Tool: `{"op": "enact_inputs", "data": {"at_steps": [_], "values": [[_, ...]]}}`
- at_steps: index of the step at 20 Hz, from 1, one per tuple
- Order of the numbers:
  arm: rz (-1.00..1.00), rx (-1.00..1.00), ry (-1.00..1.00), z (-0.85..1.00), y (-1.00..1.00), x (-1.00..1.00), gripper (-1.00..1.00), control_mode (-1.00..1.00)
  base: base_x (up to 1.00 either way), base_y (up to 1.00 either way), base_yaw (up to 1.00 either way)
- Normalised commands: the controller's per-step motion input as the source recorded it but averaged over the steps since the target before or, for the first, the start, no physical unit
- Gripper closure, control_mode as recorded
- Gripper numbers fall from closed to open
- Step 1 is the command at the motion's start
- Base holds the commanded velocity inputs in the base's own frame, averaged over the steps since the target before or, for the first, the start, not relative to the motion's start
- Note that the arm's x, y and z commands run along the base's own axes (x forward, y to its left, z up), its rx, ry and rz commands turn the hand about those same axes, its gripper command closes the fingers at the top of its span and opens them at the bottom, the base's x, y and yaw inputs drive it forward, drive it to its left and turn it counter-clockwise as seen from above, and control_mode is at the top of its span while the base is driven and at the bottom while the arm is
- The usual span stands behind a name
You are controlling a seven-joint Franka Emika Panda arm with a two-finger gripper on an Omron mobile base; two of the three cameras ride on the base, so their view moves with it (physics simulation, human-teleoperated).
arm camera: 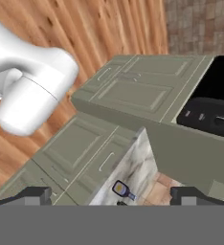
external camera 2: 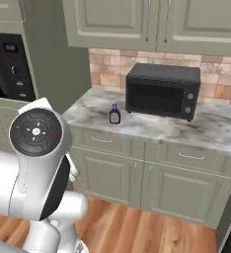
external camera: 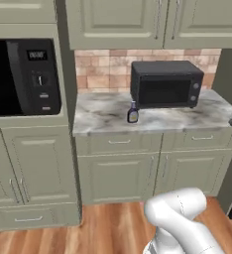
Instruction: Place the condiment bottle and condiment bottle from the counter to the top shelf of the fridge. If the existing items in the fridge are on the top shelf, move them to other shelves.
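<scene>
Here, small dark-navy condiment bottle (external camera: 133, 113), purple cap, yellow label, upright on marble counter (external camera: 103, 119) nr microwave (external camera: 166, 84), pincer (arm camera: 111, 197) spread wide.

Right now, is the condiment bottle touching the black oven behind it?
Apart. In the right base view, the condiment bottle stands on the counter with a marble strip visible between it and the black oven.

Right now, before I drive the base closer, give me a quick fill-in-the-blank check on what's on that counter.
1. The sauce bottle stands on the marble ____.
2. Behind the bottle sits a black ____.
3. The gripper has its jaws ____.
4. The bottle's cap points ____, so it is upright.

Missing words: counter; toaster oven; open; up
</scene>
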Motion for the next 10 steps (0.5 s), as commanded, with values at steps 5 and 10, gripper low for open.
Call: {"op": "enact_inputs", "data": {"at_steps": [5, 10], "values": [[0.00, 0.00, 0.00, 0.00, 0.00, 0.00, -1.00, 1.00, 1.00, 0.15, -0.17], [0.00, 0.00, 0.00, 0.00, 0.00, 0.00, -1.00, 1.00, 1.00, 0.05, -0.14]]}}
